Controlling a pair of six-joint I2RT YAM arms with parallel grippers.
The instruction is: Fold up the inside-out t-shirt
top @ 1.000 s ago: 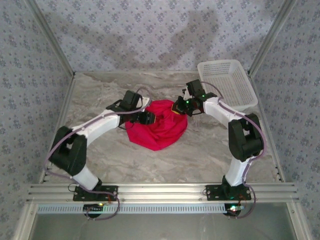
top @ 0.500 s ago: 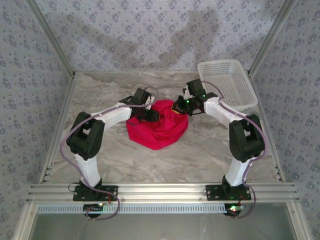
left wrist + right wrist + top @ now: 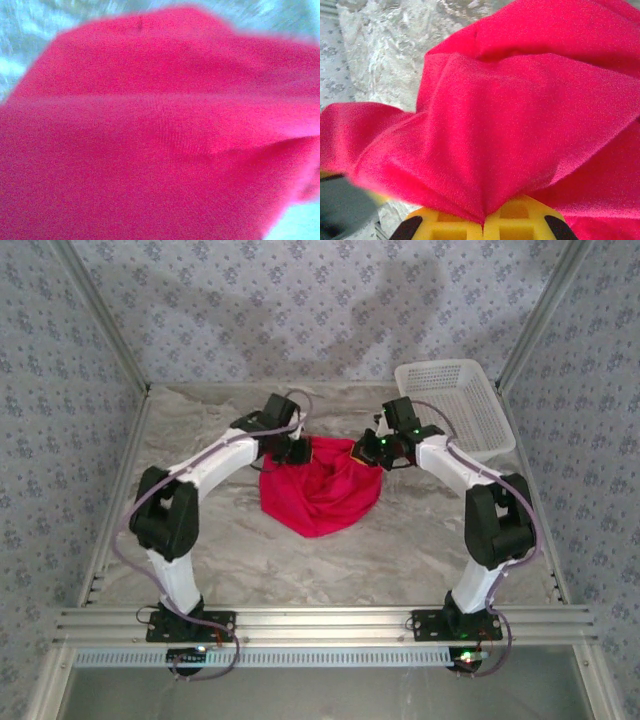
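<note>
Both the left arm (image 3: 215, 465) and the right arm (image 3: 455, 470) have smooth white link covers between bulky black joint housings, and each stands on a black base plate (image 3: 190, 625) at the bottom of the frame. Thin pale lilac cables (image 3: 125, 540) run in loops along the links, and small green lights (image 3: 383, 440) glow on the right wrist. In the right wrist view, the right gripper (image 3: 482, 222) is yellow plastic with square recesses and black parts at its sides.

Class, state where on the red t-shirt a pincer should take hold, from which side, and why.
Probably the far corners of the t-shirt, one from each outer side: it lies bunched, tapering to a near point, and folds stand raised there.
</note>
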